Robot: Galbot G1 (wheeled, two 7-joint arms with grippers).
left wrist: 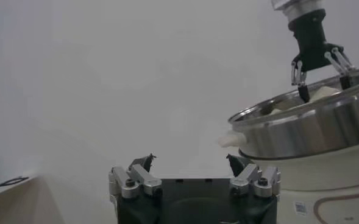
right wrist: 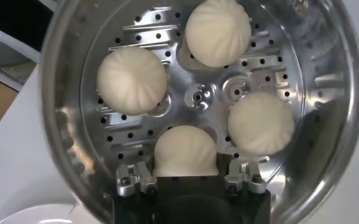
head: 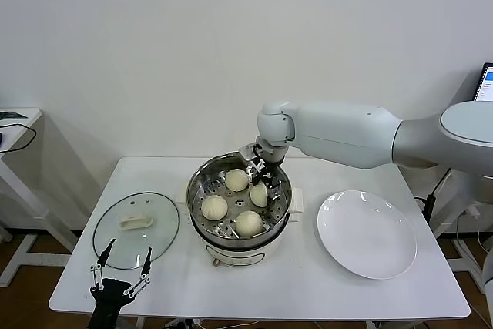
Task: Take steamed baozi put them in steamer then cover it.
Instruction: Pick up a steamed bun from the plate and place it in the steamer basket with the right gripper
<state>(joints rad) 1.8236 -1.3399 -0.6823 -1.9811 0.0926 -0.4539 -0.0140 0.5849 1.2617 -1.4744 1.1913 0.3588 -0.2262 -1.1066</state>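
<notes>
Four baozi (head: 235, 202) and the right tool (head: 259, 175) crowd the steamer (head: 202, 182); tabletop (head: 308, 283) in front lies open.

I see a white table (head: 323, 287) against a plain white wall (head: 192, 52), an empty flat white plate (head: 367, 234) on its right side, a laptop screen edge (head: 486, 82) at far right

Bright even light, steamer (right wrist: 325, 122) glare, soft shadows

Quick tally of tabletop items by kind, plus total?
Steamed baozi: 4, all in the steamer
Steamer: 1
Cover: 1
White plate: 1
Total: 7
</notes>
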